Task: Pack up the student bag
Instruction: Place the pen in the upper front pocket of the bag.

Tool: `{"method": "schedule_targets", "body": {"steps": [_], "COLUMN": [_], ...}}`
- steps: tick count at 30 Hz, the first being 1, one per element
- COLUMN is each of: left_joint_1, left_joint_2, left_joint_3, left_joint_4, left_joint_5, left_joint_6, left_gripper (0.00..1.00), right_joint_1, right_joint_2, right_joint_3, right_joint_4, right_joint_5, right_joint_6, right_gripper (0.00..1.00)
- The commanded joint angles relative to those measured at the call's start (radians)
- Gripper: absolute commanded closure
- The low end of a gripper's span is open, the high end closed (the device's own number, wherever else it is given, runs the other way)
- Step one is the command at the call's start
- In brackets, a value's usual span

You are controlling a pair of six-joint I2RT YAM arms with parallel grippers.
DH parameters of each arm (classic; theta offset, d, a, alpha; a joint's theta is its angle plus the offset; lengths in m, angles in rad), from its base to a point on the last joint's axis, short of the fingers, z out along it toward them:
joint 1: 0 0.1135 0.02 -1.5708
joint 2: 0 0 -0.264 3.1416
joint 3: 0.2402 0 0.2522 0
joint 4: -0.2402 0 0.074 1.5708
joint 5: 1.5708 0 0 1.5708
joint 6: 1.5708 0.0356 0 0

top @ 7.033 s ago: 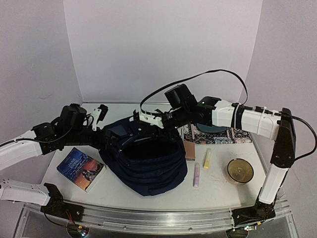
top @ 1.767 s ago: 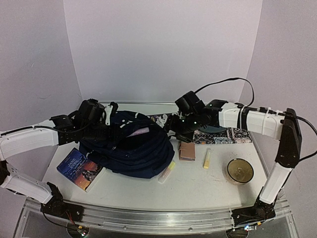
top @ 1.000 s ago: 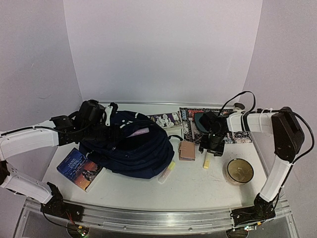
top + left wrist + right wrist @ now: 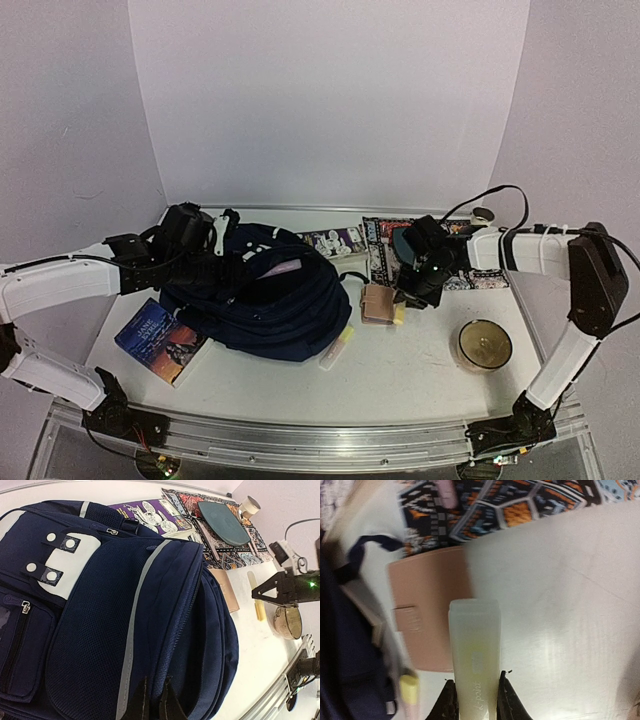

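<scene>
The student bag (image 4: pixel 265 305) is a large navy backpack with white stripe trim, lying left of centre; the left wrist view looks along the bag's front (image 4: pixel 125 595). My left gripper (image 4: pixel 152 702) is shut on a fold of its fabric beside a zipper seam. My right gripper (image 4: pixel 405 302) is shut on a pale yellow highlighter (image 4: pixel 474 645), which hangs just above the table beside a tan wallet (image 4: pixel 377 303). In the right wrist view the black fingers (image 4: pixel 505 700) press both sides of the highlighter, and the wallet (image 4: pixel 430 625) lies behind it.
A second highlighter (image 4: pixel 337 347) lies against the bag's right edge. A paperback (image 4: pixel 162 340) sits front left, a bowl (image 4: pixel 485 343) front right. At the back lie a patterned mat (image 4: pixel 480 272) with a teal plate (image 4: pixel 404 240), a comic book (image 4: pixel 335 240) and a cup.
My right gripper has closed on the pale yellow highlighter, lifted it off the table and carried it left towards the wallet. The left arm and the bag have not moved.
</scene>
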Motion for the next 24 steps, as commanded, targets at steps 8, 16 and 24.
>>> {"method": "schedule_targets", "body": {"steps": [8,16,24], "left_joint_1": [-0.001,-0.003,-0.002], "left_joint_2": [-0.012,-0.024,-0.046], "left_joint_3": [0.016,-0.005,-0.021], "left_joint_4": [0.100,0.150,0.157], "left_joint_5": [0.081,0.126,0.104], "left_joint_6": [-0.040,-0.061,-0.064], "left_gripper": [1.00,1.00,1.00], "right_joint_1": [0.200,0.266,0.294], "right_joint_2": [0.039,0.199,0.307], "right_joint_3": [0.223,0.422,0.568], "right_joint_4": [0.189,0.290,0.297], "right_joint_5": [-0.138,-0.188,-0.199], "right_joint_6": [0.264,0.384,0.386], "right_gripper": [1.00,1.00,0.55]}}
